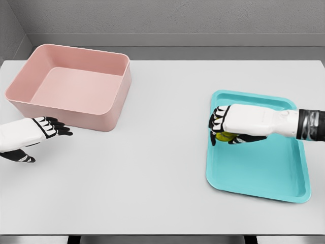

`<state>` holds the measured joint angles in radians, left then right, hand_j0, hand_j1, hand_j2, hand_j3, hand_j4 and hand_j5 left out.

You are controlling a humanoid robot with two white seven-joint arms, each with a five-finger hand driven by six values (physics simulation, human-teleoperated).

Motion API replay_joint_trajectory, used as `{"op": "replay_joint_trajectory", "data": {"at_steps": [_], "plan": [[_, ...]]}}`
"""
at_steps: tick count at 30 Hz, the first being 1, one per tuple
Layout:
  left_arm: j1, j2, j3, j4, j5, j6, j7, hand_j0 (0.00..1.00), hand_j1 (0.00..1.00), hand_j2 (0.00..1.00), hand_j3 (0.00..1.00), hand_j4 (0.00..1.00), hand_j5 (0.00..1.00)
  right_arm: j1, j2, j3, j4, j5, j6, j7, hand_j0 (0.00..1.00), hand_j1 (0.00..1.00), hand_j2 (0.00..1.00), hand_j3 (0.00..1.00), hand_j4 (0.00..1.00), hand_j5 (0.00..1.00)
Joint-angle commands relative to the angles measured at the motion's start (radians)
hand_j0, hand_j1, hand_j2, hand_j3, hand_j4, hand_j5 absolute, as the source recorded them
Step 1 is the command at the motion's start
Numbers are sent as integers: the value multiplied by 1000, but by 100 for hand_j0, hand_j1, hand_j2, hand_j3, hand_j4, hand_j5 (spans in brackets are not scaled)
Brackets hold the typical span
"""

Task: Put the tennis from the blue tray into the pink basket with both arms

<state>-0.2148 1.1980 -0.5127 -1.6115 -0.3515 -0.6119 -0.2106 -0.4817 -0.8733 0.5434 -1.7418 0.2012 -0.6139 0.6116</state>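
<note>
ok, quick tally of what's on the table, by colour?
Pink: 1, the pink basket
Blue: 1, the blue tray
Yellow-green: 1, the tennis ball, under the right hand
Total: 3

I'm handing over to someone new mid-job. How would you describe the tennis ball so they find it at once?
Look to the right side of the white table for the blue tray. Near its upper left corner the right hand is curled over a small yellow-green ball, mostly hidden. It is the only thing visible in the tray.
</note>
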Motion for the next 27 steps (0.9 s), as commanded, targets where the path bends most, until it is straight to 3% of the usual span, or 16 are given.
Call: {"op": "replay_joint_trajectory", "data": {"at_steps": [1, 13, 27], "plan": [[0, 2, 0, 1, 6, 1, 0, 100, 100, 100, 100, 100, 100, -2, 31, 15, -5, 1, 3, -1, 45, 45, 45, 45, 45, 45], [-2, 2, 0, -1, 6, 1, 0, 100, 100, 100, 100, 100, 100, -75, 134, 124, -5, 40, 3, -1, 45, 45, 45, 45, 45, 45], [0, 0, -1, 1, 6, 1, 0, 100, 100, 100, 100, 100, 100, -98, 264, 190, 7, 129, 3, -1, 45, 45, 45, 45, 45, 45]]}}
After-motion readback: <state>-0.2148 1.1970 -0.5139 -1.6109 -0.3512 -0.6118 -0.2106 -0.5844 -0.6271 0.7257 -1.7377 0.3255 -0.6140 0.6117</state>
